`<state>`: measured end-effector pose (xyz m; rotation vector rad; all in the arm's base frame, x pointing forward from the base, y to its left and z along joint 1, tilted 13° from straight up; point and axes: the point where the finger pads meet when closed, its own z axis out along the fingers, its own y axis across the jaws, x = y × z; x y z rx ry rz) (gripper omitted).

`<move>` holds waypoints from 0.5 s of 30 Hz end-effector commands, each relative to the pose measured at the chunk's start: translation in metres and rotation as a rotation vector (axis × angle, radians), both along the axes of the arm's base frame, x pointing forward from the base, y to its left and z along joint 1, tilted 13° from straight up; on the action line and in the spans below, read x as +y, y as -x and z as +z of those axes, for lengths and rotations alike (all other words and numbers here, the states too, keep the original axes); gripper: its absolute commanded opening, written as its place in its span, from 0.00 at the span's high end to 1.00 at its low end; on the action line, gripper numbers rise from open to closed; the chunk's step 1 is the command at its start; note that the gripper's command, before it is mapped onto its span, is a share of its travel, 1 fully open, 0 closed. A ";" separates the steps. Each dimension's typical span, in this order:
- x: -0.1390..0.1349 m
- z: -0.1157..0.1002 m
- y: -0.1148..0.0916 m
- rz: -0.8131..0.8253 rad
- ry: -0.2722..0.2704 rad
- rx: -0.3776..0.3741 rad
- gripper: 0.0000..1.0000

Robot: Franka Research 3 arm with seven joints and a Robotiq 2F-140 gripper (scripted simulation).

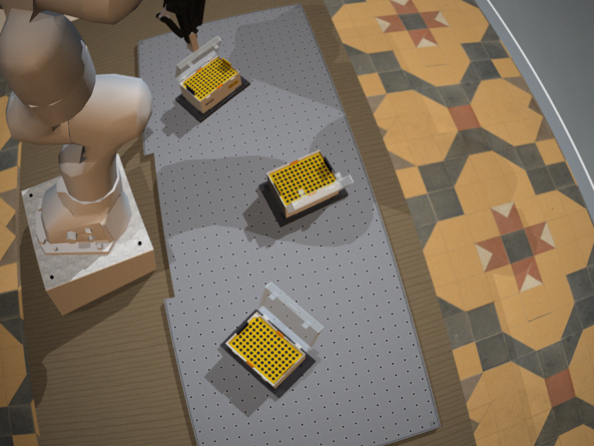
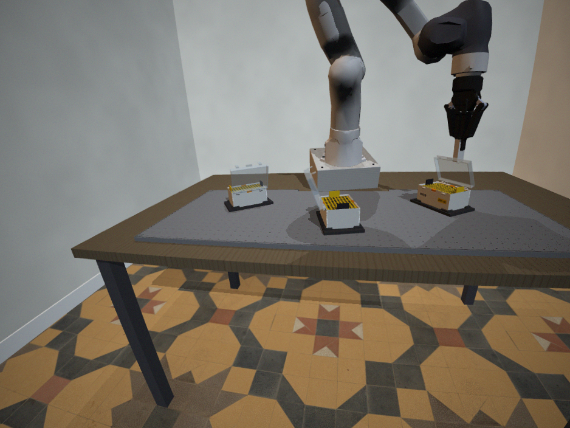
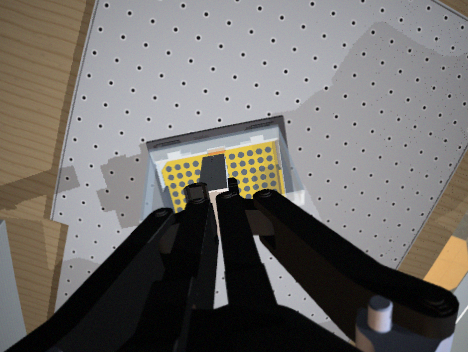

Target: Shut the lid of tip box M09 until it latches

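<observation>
Three tip boxes with yellow inserts sit on black holder plates on the grey perforated mat. The box on H1 (image 1: pixel 209 82) has its clear lid (image 1: pixel 197 57) part-way up and leaning over the insert; it also shows in the exterior view (image 2: pixel 454 171). My gripper (image 1: pixel 193 44) (image 2: pixel 460 149) is shut on nothing, and its tip touches the lid's upper edge from the hinge side. In the wrist view my fingertips (image 3: pixel 215 190) hang over this box. The H2 box (image 1: pixel 303 181) and the H3 box (image 1: pixel 265 348) have their lids open. The ID stickers are too small to read.
My arm's base (image 1: pixel 81 225) stands on a block beside the mat. The H2 box's lid (image 2: pixel 315 188) leans back toward the H3 box. The H3 box's lid (image 2: pixel 248 176) stands upright. The mat's edge and the wooden table top lie just behind the H1 box.
</observation>
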<state>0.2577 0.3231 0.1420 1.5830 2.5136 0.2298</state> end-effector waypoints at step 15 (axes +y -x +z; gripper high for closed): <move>-0.017 0.002 -0.007 0.015 0.011 -0.001 1.00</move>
